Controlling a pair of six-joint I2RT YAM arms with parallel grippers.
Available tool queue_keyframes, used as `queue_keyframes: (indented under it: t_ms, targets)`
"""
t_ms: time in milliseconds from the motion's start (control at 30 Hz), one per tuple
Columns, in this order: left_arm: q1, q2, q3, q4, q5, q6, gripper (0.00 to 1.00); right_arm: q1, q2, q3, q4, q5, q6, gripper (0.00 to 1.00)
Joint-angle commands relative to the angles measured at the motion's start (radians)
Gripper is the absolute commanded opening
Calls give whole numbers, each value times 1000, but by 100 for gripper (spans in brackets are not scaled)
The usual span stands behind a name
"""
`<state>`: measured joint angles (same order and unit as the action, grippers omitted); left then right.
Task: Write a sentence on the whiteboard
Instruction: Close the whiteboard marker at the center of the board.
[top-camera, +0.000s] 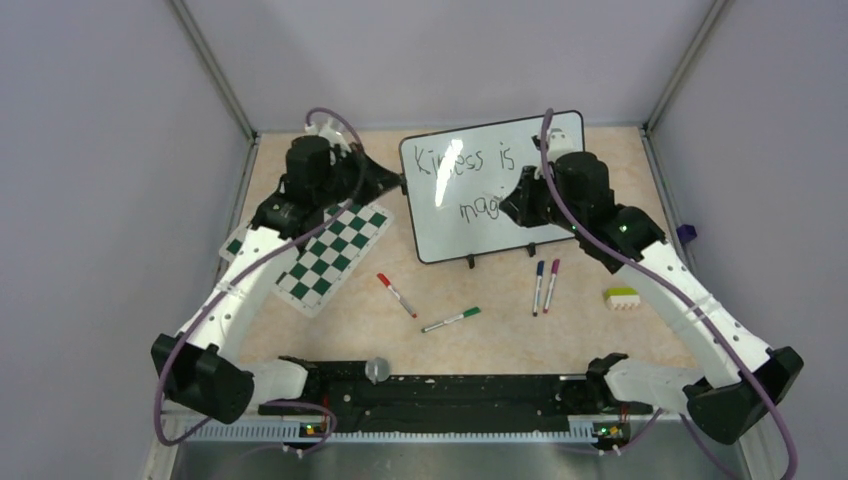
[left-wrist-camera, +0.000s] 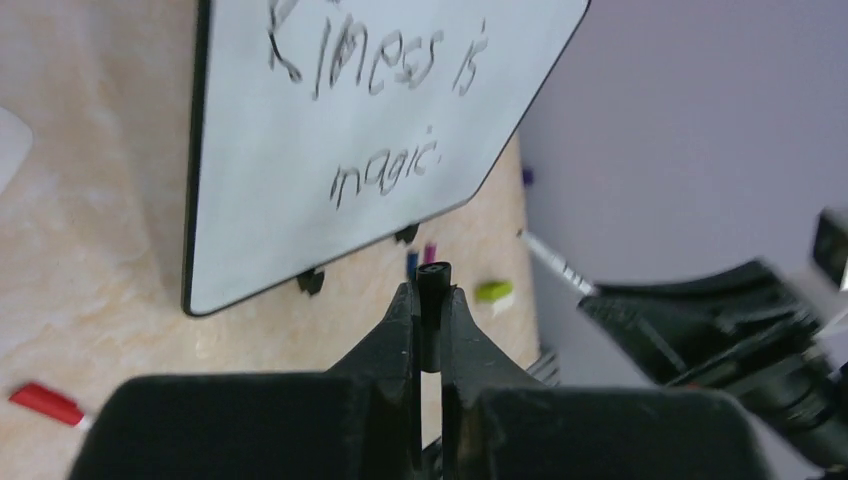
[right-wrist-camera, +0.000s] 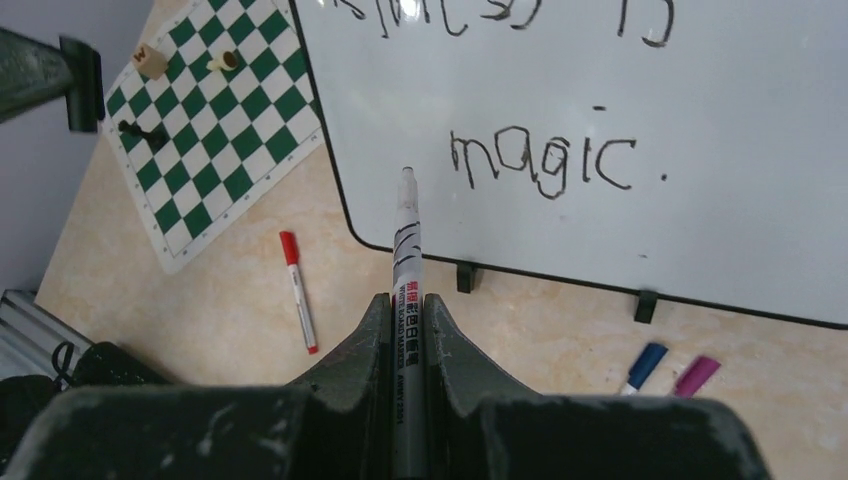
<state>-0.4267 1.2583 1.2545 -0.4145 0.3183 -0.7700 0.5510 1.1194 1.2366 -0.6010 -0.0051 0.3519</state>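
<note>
The whiteboard (top-camera: 500, 225) stands on two small black feet at the back of the table. The sentence (top-camera: 478, 160) is in thin black handwriting, "Kiness is" above "magic." (right-wrist-camera: 545, 160). My right gripper (right-wrist-camera: 407, 303) is shut on a white whiteboard marker (right-wrist-camera: 406, 240), whose bare tip hangs just in front of the board's lower left, apart from it. From above, the right gripper (top-camera: 510, 200) covers part of the second line. My left gripper (left-wrist-camera: 431, 295) is shut on a small black marker cap (left-wrist-camera: 431, 320), held left of the board and facing it (left-wrist-camera: 260, 200).
A green-and-white chess mat (top-camera: 330, 250) with a few pieces (right-wrist-camera: 140, 133) lies to the left. On the table in front of the board lie a red marker (top-camera: 397, 295), a green marker (top-camera: 450, 320), a blue marker (top-camera: 538, 287), a magenta marker (top-camera: 551, 285) and a green-and-white block (top-camera: 622, 297).
</note>
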Motion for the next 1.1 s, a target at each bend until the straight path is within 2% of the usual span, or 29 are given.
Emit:
queue_keyframes:
  t_ms: [0,100,200,400,633,1067]
  targets:
    - [137,-21,-57,344,144,-463,0,48,25,53,180,-4,29,0]
    - [153,-48,-188,553,94,-778,0,73,51,58,269,-73,19,0]
    - [152,-81,-313,690,13,-946,0,95,86,85,328,-115,8,0]
    - [152,-125,-367,707,-141,-1055,0,125,174,164,369,-139,-6,0]
    - [151,-94,-419,804,-133,-1165,0,172,248,234,374,-164,-38,0]
    - [151,-93,-433,783,-156,-1162,0,205,277,257,394,-209,-58,0]
